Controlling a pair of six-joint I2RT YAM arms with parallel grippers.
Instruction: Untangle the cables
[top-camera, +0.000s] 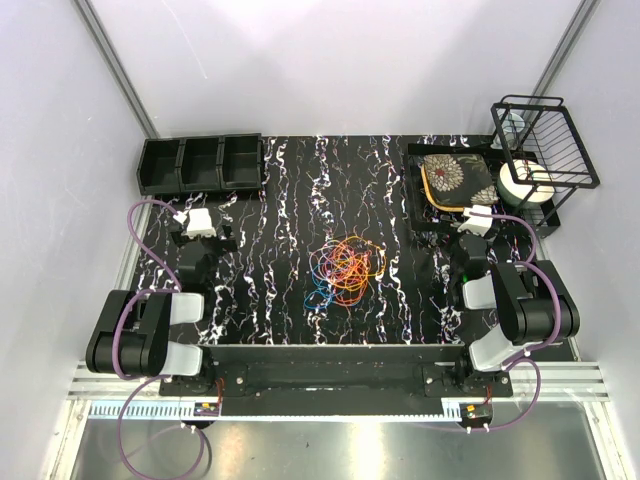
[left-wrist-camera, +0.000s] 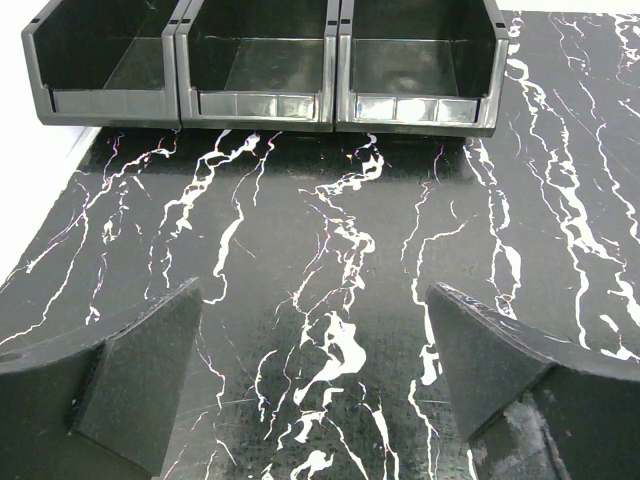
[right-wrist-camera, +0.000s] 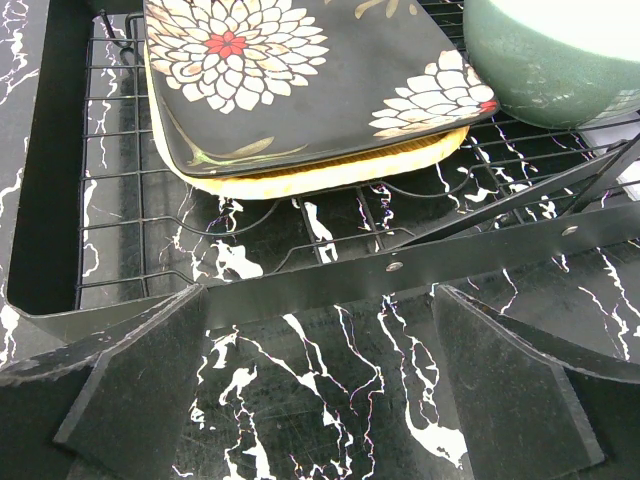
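The cables (top-camera: 340, 268) lie in one tangled heap of thin orange, red, blue and whitish loops on the black marbled table (top-camera: 300, 200), near its middle. They show in the top view only. My left gripper (top-camera: 200, 236) is at the left side, well left of the heap; in the left wrist view (left-wrist-camera: 312, 330) it is open and empty. My right gripper (top-camera: 474, 236) is at the right, by the rack's near edge; in the right wrist view (right-wrist-camera: 318, 340) it is open and empty.
Three black bins (top-camera: 200, 163) stand at the back left and fill the top of the left wrist view (left-wrist-camera: 260, 60). A black wire dish rack (top-camera: 520, 170) at the back right holds a flowered plate (right-wrist-camera: 300, 70) and a green bowl (right-wrist-camera: 550, 50).
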